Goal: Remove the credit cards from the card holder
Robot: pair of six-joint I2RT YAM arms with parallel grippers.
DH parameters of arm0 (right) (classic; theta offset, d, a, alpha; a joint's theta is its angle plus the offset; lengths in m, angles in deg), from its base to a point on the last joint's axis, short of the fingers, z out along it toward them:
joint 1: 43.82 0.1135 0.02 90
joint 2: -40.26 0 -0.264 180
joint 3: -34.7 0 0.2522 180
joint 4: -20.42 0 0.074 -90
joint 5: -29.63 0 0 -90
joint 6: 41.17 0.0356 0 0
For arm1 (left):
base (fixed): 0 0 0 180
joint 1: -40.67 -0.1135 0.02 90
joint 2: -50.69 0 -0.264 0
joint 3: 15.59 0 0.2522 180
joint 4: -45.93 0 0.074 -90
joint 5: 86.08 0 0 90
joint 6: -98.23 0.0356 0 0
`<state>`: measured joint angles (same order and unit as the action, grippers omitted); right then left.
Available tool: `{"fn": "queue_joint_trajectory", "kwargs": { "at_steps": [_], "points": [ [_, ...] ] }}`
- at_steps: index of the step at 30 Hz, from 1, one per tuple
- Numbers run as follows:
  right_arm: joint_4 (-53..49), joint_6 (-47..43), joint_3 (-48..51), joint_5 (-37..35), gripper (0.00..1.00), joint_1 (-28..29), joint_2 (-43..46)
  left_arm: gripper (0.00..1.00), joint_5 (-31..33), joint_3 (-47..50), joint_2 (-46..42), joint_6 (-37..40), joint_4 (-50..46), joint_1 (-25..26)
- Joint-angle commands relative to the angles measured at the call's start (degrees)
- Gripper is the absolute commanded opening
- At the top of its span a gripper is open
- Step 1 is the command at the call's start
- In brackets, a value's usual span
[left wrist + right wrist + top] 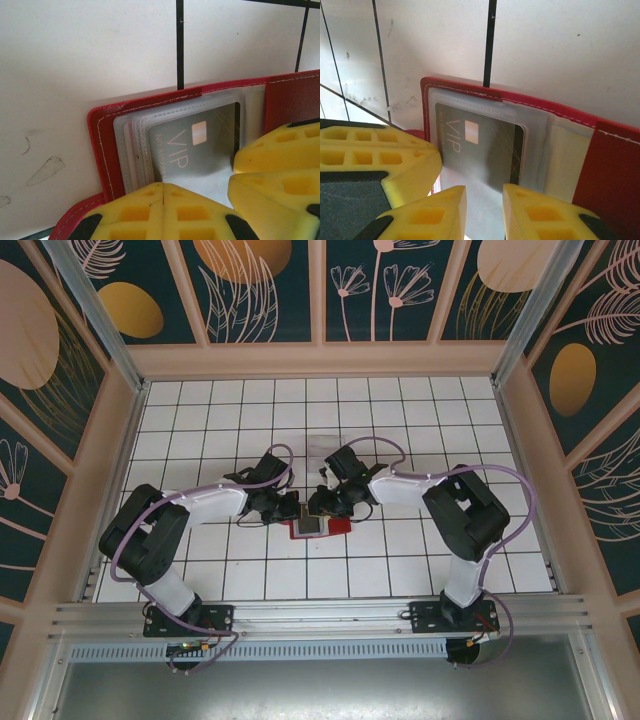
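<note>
The red card holder [337, 528] lies open on the white tiles, its see-through sleeves [131, 145] facing up. A dark grey credit card [200, 145] marked VIP sits in the top sleeve [485, 150]. My left gripper [162, 186] is shut, its yellow tips together and resting on the near edge of the sleeves. My right gripper [484, 197] stands slightly open over the card's pale near end, nothing pinched between its fingers. The right fingers [280, 160] sit close beside the left ones. Both grippers meet above the holder [310, 510].
A clear plastic tray [322, 446] lies just behind the grippers. Low walls [320, 360] ring the tiled floor. Open tiles stretch to both sides and toward the arm bases.
</note>
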<state>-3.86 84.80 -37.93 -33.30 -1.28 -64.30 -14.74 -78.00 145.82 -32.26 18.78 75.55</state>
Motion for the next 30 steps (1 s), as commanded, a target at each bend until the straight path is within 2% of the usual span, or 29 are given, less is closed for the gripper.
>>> {"fn": "queue_joint_trajectory", "kwargs": {
  "at_steps": [1,13,20,30],
  "points": [
    [-1.3,-1.1,-1.8,-0.4,0.26,0.5,-1.1,0.05,0.3,0.4,1.1,1.4,0.0,0.2],
    [-6.1,-2.4,-2.9,-5.6,0.27,0.8,-1.1,0.05,0.5,-0.1,1.1,1.5,-0.4,0.2],
    [-7.7,-2.7,-3.1,-7.4,0.28,0.9,-0.7,0.09,1.0,-0.5,0.6,1.6,-1.0,0.2],
    [-9.4,-3.0,-3.8,-8.7,0.29,1.0,1.1,0.08,1.5,-0.8,1.3,2.1,-1.5,0.3]
  ]
}}
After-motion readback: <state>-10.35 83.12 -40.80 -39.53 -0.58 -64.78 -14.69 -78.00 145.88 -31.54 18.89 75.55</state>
